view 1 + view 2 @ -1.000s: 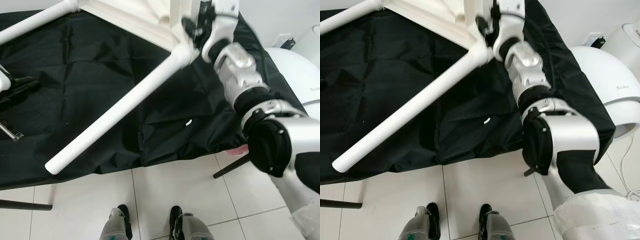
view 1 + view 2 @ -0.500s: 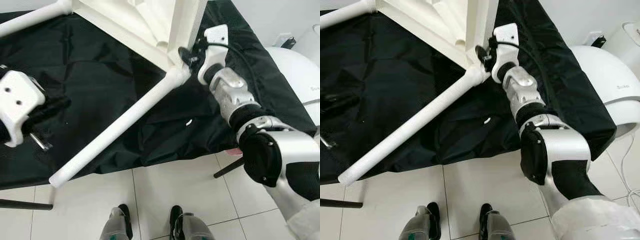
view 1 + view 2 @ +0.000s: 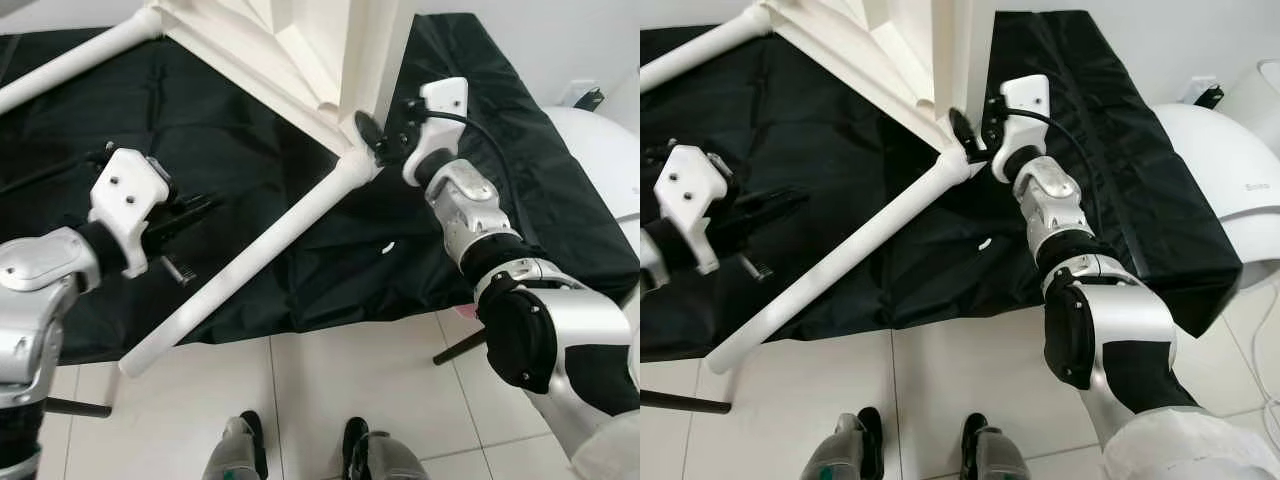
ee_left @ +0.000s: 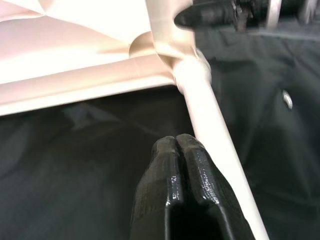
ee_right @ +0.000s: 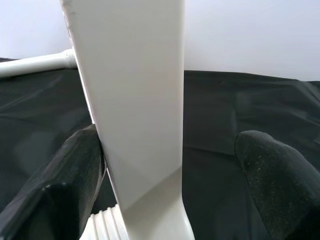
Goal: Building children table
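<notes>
A white children's table (image 3: 300, 60) lies tipped on black cloth (image 3: 240, 150). The right gripper (image 3: 385, 140), fingers spread, braces its corner, likely steadying it. The left gripper (image 4: 181, 150), fingers pressed together empty, nears 1 leg (image 3: 250, 255).

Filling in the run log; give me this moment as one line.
stage: table assembly | right gripper: open, astride table rim by leg joint | left gripper: shut, empty, beside leg | table: tilted on black cloth

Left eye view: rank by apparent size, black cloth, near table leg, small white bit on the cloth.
1. black cloth, spans most of the frame
2. table leg, long white tube
3. small white bit, tiny

No close calls; camera nearness doesn't alter this order.
</notes>
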You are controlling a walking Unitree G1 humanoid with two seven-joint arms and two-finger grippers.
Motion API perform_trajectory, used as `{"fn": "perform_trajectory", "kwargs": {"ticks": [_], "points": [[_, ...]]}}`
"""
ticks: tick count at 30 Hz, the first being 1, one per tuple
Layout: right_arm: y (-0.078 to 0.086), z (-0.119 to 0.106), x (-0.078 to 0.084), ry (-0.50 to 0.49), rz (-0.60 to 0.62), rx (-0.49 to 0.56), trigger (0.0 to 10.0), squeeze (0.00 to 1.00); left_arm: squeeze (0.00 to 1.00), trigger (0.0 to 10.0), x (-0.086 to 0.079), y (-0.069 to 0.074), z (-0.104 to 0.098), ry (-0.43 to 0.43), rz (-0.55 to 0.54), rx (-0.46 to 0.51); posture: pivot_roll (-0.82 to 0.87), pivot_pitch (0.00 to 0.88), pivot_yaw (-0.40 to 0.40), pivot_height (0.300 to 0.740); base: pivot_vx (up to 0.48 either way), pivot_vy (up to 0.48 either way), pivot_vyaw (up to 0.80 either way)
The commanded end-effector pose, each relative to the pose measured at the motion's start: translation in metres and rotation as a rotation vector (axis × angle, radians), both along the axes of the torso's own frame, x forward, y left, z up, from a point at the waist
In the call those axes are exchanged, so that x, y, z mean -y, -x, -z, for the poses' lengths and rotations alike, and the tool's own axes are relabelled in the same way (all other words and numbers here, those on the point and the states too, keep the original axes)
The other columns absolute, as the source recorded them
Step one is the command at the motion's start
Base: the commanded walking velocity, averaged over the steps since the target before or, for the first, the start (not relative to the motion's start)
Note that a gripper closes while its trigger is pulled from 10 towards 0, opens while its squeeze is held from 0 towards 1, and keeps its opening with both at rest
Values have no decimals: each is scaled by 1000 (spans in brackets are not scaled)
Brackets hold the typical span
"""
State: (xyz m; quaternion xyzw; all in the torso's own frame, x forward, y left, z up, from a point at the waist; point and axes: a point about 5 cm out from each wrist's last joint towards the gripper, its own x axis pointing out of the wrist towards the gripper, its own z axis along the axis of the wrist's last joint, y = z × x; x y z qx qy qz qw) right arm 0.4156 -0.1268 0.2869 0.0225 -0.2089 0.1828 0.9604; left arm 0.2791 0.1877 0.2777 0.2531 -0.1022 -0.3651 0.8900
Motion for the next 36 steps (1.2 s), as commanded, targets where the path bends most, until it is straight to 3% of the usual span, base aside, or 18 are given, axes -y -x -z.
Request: {"fn": "perform_trajectory", "kwargs": {"ticks": [1,2,3,5,7,12,17,20,23,36], "points": [[3,9,19,-48,70,13,10000,0,0,10000,-7,-7,0,136,-183,55,43,356,-35,740,0,0,0],[5,14,22,-63,80,20,10000,0,0,10000,-8,-9,1,194,-212,44,39,355,-34,740,0,0,0],[5,14,22,-63,80,20,10000,0,0,10000,-8,-9,1,194,-212,44,39,355,-34,740,0,0,0],[14,26,27,-80,113,43,10000,0,0,10000,-16,-10,0,331,-288,34,28,342,-26,740,0,0,0],[21,34,28,-101,133,49,10000,0,0,10000,-21,-10,1,400,-335,31,27,328,-19,740,0,0,0],[28,45,25,-124,161,35,10000,0,0,10000,-23,-11,8,474,-394,2,36,297,-16,740,0,0,0],[31,51,20,-139,172,25,10000,0,0,10000,-23,-10,11,525,-442,11,40,269,-18,740,0,0,0],[36,64,9,-162,181,-12,10000,0,0,10000,-23,-9,19,553,-572,41,48,248,-27,740,0,0,0],[40,67,5,-181,184,-18,10000,0,0,10000,-22,-9,26,566,-614,29,49,243,-27,740,0,0,0],[57,59,1,-158,191,14,10000,0,0,10000,-25,-7,29,605,-715,37,34,227,-33,740,0,0,0]]}}
